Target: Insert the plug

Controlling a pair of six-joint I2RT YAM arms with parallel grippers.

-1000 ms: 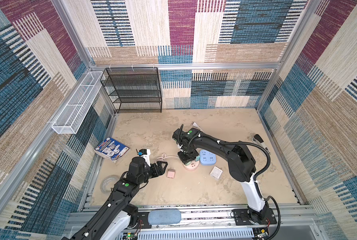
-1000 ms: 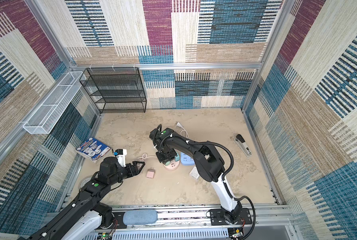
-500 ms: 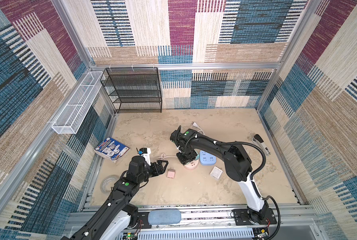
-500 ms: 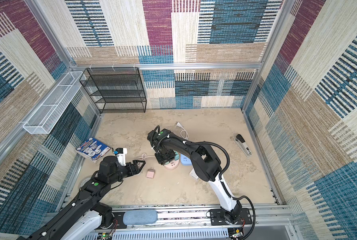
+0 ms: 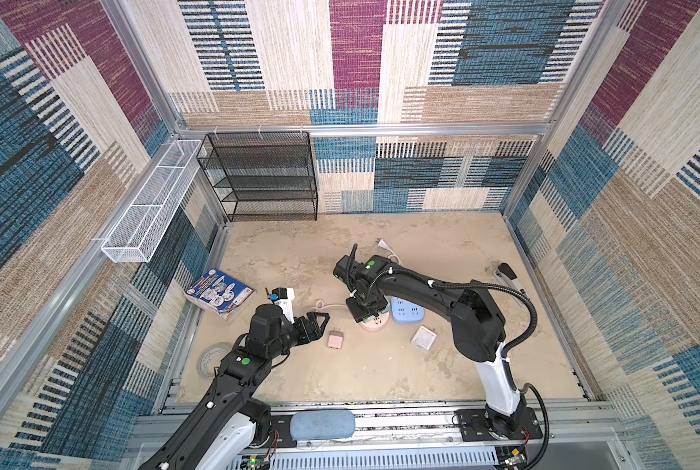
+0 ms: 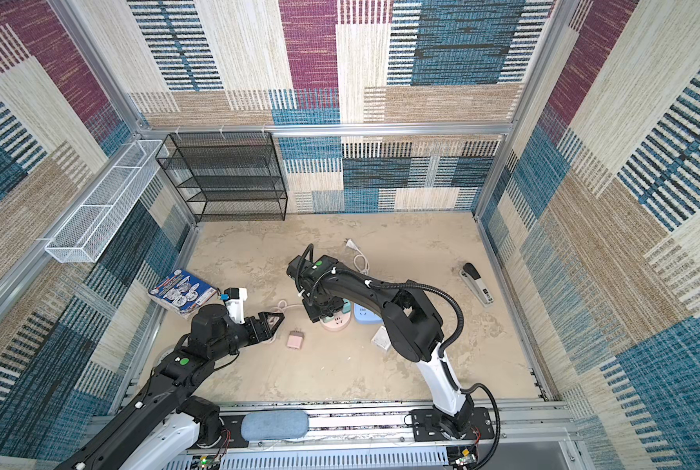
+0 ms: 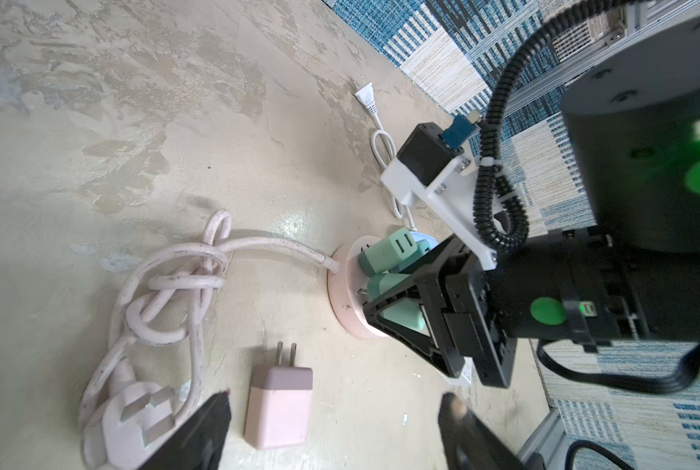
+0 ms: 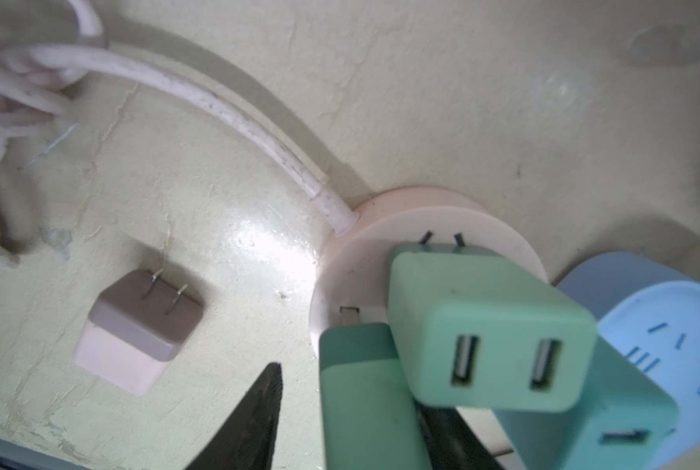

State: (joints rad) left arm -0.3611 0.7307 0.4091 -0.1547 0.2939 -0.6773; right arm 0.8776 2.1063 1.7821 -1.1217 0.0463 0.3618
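With the round socket [image 5: 370, 326] as the dial's centre in both top views and twelve toward the back wall, a cluster of adapters [image 8: 487, 350] sits on it. The power strip [image 5: 408, 314] lies just beside it at three o'clock. The square adapter [image 5: 424, 337] is at four, the loose plug [image 5: 335, 339] at eight and the socket's knotted cord [image 5: 323, 304] at ten. Farther out, the book [image 5: 219, 292] lies near nine, the tape roll [image 5: 208, 358] at eight by the table [image 5: 340, 378] edge, the stapler [image 5: 509, 276] at two, and the rack [image 5: 258, 175] at eleven against the wall.
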